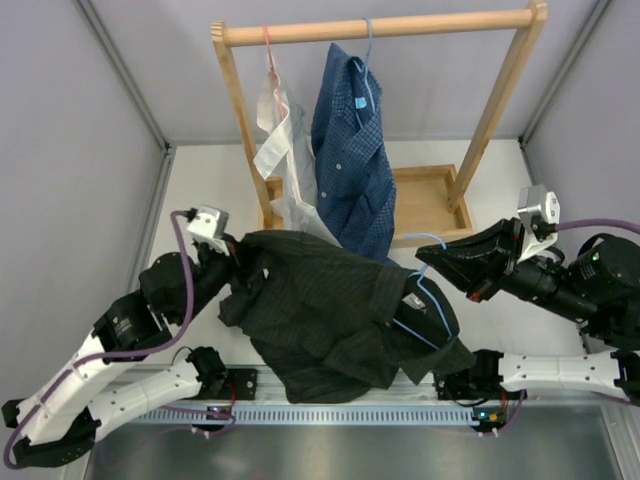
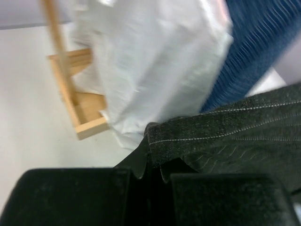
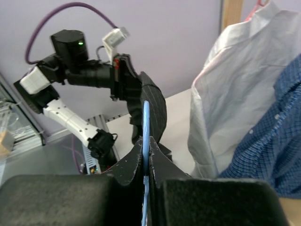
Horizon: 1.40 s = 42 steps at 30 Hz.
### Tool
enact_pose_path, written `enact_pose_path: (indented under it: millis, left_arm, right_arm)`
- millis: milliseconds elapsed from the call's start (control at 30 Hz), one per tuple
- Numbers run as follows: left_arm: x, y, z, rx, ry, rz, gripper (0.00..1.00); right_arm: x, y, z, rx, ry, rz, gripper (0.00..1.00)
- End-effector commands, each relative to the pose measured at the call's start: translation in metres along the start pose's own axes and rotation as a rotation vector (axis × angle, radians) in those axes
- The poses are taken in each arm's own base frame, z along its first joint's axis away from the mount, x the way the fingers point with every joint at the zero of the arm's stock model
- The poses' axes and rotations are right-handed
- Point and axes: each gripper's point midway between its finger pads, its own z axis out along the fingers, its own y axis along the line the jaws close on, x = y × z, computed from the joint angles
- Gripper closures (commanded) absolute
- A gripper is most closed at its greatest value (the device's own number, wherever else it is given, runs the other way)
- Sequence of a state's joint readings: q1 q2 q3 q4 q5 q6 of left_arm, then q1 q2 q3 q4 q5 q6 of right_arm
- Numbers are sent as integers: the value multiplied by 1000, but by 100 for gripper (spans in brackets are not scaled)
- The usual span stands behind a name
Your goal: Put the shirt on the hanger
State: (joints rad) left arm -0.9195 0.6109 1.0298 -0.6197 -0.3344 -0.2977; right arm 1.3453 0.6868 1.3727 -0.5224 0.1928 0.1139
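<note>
— How do the arms sit?
— My left arm is folded at lower left, with the wrist reaching right. The left fingers (image 1: 237,253) pinch the edge of the shirt (image 1: 335,315). My right arm comes in level from the right edge, and the right fingers (image 1: 428,263) are clamped on the hanger (image 3: 146,120).
— And the shirt?
— It's held up at lower centre above the bench (image 1: 200,190), slung between both arms. Any lettering is too small for me to read.
</note>
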Motion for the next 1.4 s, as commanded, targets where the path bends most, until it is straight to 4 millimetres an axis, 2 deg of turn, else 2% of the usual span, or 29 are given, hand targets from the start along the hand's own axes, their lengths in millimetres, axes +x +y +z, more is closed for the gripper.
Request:
enact_pose_path:
  millis: [0, 67, 133, 267, 367, 433, 533, 567, 600, 633, 667, 700, 733, 767, 800, 833, 900, 933, 967, 1000, 1033, 1100, 1133, 1167, 1200, 1233, 1267, 1300, 1367]
  left_arm:
    - [-41, 70, -25, -394, -253, -196, 100]
    - [-40, 84, -35, -466, -281, -253, 100]
    - [-39, 87, -37, -482, -288, -269, 100]
    - [-37, 75, -26, -433, -254, -272, 100]
    - [-38, 56, -14, -345, -223, -269, 100]
    - [-42, 50, -11, -319, -221, -258, 100]
    - [-55, 52, -17, -326, -250, -252, 100]
    - [-60, 54, -21, -332, -264, -249, 100]
    - [-74, 57, -30, -343, -297, -249, 99]
    - [-82, 58, -36, -347, -318, -251, 95]
    - [-89, 60, -40, -352, -333, -246, 88]
    - [-106, 63, -52, -363, -369, -249, 77]
    - [-114, 65, -59, -370, -382, -249, 47]
    - [-116, 66, -61, -387, -365, -225, 24]
    - [-135, 71, -76, -405, -401, -226, 7]
    - [-141, 74, -83, -420, -405, -214, 2]
    - [-151, 79, -93, -451, -397, -160, 2]
    - [-167, 77, -106, -426, -431, -171, 2]
    - [-174, 72, -110, -385, -441, -156, 4]
    - [-179, 62, -110, -330, -436, -115, 8]
    - [-186, 38, -109, -187, -430, -82, 12]
    - [-178, 6, -93, -30, -354, 43, 19]
    - [-172, -4, -87, 16, -319, 70, 26]
    - [-171, 0, -83, -16, -301, 72, 35]
    - [-164, 6, -72, -73, -265, 61, 39]
    - [-161, 16, -68, -137, -254, 50, 32]
    - [-158, 28, -65, -218, -248, 33, 26]
    - [-153, 23, -60, -196, -228, 30, 19]
    - [-147, -7, -47, -39, -206, 51, 14]
  right_arm:
    - [-32, -21, -25, 99, -92, -9, 100]
    - [-43, -27, -37, 122, -130, -10, 100]
    - [-53, -27, -41, 120, -152, -17, 100]
    - [-70, -18, -32, 81, -156, -35, 100]
    - [-79, -13, -18, 71, -150, -56, 100]
    - [-88, -10, -13, 62, -159, -70, 100]
    - [-105, -4, -5, 50, -157, -73, 100]
    - [-125, 1, -3, 34, -182, -68, 100]
    - [-135, 4, -5, 22, -189, -68, 100]
    - [-158, 7, -19, 3, -229, -85, 100]
    - [-158, 10, -6, -6, -206, -103, 100]
    - [-167, 13, -8, -17, -215, -105, 100]
    - [-196, 13, -27, -24, -290, -97, 100]
    - [-187, 16, -12, -30, -236, -110, 100]
    - [-193, 16, -16, -32, -246, -115, 100]
    - [-201, 16, -21, -29, -269, -113, 100]
    - [-200, 15, -24, -26, -269, -113, 100]
    - [-195, 13, -27, -21, -256, -111, 100]
    - [-190, 12, -27, -20, -242, -110, 100]
    - [-182, 11, -26, -19, -220, -109, 100]
    - [-168, 10, -23, -16, -179, -107, 100]
    - [-145, 7, -20, -6, -98, -111, 100]
    - [-133, 6, -18, 0, -56, -113, 100]
    - [-124, 4, -17, 5, -20, -119, 100]
    - [-112, 1, -19, 15, 26, -128, 100]
    - [-97, -2, -13, 40, 68, -119, 100]
    - [-93, -3, -17, 44, 74, -102, 100]
    - [-87, -4, -17, 50, 88, -93, 100]
    - [-67, -8, -8, 79, 144, -95, 100]
